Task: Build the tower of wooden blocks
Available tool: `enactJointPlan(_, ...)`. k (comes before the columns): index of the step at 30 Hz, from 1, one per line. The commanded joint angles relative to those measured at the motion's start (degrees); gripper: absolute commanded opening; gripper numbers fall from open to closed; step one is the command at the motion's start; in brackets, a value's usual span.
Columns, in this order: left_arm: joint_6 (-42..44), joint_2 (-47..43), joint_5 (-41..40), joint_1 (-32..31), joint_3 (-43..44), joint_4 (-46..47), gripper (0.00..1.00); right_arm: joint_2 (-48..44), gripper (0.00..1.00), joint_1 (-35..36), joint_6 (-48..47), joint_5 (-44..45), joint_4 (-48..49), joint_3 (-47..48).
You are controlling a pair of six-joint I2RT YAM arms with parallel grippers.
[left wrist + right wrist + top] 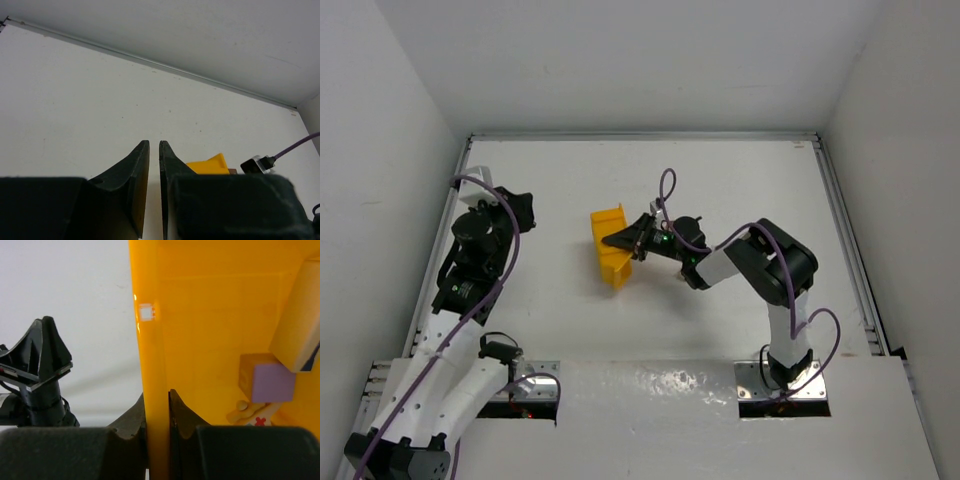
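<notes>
The right gripper (157, 395) is clamped on one side wall of a yellow bin (215, 315). One finger (134, 416) presses the wall from outside and the other is inside the bin, with the thin plastic pinched tight between them.

The blocks lie inside the bin, on the inner finger's side and well off to the right of the jaws; neither finger touches them. A small purple block (272, 382), with wood-coloured sides, sits low in the bin. A pale tan block (297, 325) leans just above it, its lower end touching the purple one's top corner. A tiny pale wooden piece (245, 411) lies just below the purple block, closer to the fingers; what it is cannot be made out.

From above, the bin stands near the middle of the white table (740, 180), with the right arm reaching to it from the right. The blocks cannot be seen from there.

The left gripper (154, 145) hangs over bare table at the left, well apart from the bin. Its fingers (131, 172) stand nearly together with only a thin slit between them and nothing in it. A corner of the bin shows beyond the right-hand finger.
</notes>
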Motion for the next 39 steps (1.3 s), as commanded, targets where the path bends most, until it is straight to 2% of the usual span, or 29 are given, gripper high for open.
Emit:
enactJointPlan(1, 0.89, 0.09, 0.35, -0.54, 1.03, 1.73, 0.12, -3.69, 0.00, 1.39, 0.63, 1.27, 25.35, -2.57)
enactJointPlan(2, 0.98, -0.52, -0.70, -0.63, 1.03, 1.12, 0.12, -6.00, 0.00, 2.01, -2.35, 2.75, 25.26, -8.61)
enactJointPlan(3, 0.90, -0.79, -1.49, -0.63, 0.76, 0.94, 0.12, -7.50, 0.00, 2.10, -2.81, 4.16, 25.35, -9.54)
enactJointPlan(5, 0.55, -0.27, -0.19, -0.63, 0.67, 2.08, 0.12, -5.60, 0.00, 0.79, -4.40, 3.13, 25.18, -6.93)
enactJointPlan(7, 1.07, 1.05, 2.01, -0.63, 1.11, 2.43, 0.13, 0.80, 0.00, 0.00, 3.65, 1.28, 25.35, 0.54)
enactJointPlan(11, 1.43, 0.79, -0.88, -0.63, 1.20, 1.29, 0.13, -7.22, 0.00, 3.33, -0.96, 3.72, 25.18, -5.58)
enactJointPlan(13, 1.42, 1.05, 1.12, -0.54, 0.94, 2.78, 0.13, -5.68, 0.00, 1.32, -2.81, 3.39, 25.18, 0.18)
enactJointPlan(14, 1.51, 1.40, 2.27, -0.54, 1.03, 3.22, 0.13, -0.97, 0.00, 0.79, 2.66, 2.34, 25.35, 2.56)
enactJointPlan(15, 1.86, 1.58, 3.23, -0.63, 1.03, 3.31, 0.14, -0.14, 0.00, 1.13, 4.81, 1.72, 25.35, 2.93)
enactJointPlan(16, 1.95, 1.67, 2.98, -0.63, 1.11, 2.96, 0.14, -1.70, 0.00, 1.92, 2.74, 1.36, 25.35, 0.32)
enactJointPlan(17, 2.04, 1.41, 2.28, -0.63, 1.03, 2.44, 0.14, -6.50, 0.00, 2.62, -2.85, 2.23, 25.18, -6.58)
enactJointPlan(18, 1.69, 1.06, 1.32, -0.63, 0.85, 2.17, 0.14, -7.68, 0.00, 3.07, -2.91, 5.63, 25.26, -8.30)
enactJointPlan(19, 1.60, 0.62, 1.48, -0.63, 0.59, 2.69, 0.14, -7.69, 0.00, 2.72, -3.34, 5.49, 25.26, -7.88)
enactJointPlan(21, 1.42, 1.31, 2.98, -0.54, 0.67, 3.66, 0.14, -2.79, 0.00, 1.05, -2.04, 4.09, 25.18, -0.87)
enactJointPlan(23, 1.60, 2.63, 3.16, -0.54, 1.46, 2.96, 0.14, 1.44, 0.00, 1.48, 5.49, 2.51, 25.35, 3.88)
enactJointPlan(26, 1.86, 1.24, 1.14, -0.63, 1.03, 1.82, 0.14, -5.47, 0.00, 2.98, -0.07, 5.13, 25.35, -4.76)
enactJointPlan(28, 1.60, 0.53, 1.48, -0.63, 0.41, 3.13, 0.14, -6.82, 0.00, 1.94, -2.62, 5.76, 25.18, -3.23)
enactJointPlan(29, 1.60, 0.96, 2.70, -0.63, 0.58, 3.48, 0.14, -5.42, 0.00, 0.45, -1.34, 5.06, 25.18, 1.39)
enactJointPlan(31, 1.69, 2.55, 3.07, -0.80, 1.20, 3.05, 0.14, -1.21, 0.00, 0.78, 4.98, 2.79, 25.35, 2.76)
enactJointPlan(34, 2.13, 1.85, 0.52, -1.15, 1.20, 1.91, 0.14, -7.57, 0.00, 2.98, -1.57, 4.51, 25.35, -6.09)
enactJointPlan(35, 1.87, 1.76, 0.43, -1.16, 0.94, 2.51, 0.15, -7.51, 0.00, 2.90, -2.02, 6.44, 25.26, -6.38)
enactJointPlan(36, 1.78, 2.19, 0.95, -1.16, 0.76, 2.95, 0.15, -6.47, 0.00, 2.20, -2.81, 5.67, 25.18, -4.12)
enactJointPlan(38, 1.95, 3.25, 2.53, -1.16, 1.29, 3.05, 0.15, 0.81, 0.00, 0.70, 6.80, 2.87, 25.35, 5.28)
enactJointPlan(39, 2.21, 3.86, 2.28, -1.16, 1.38, 2.70, 0.16, 0.92, 0.00, 1.31, 5.54, 2.42, 25.35, 5.92)
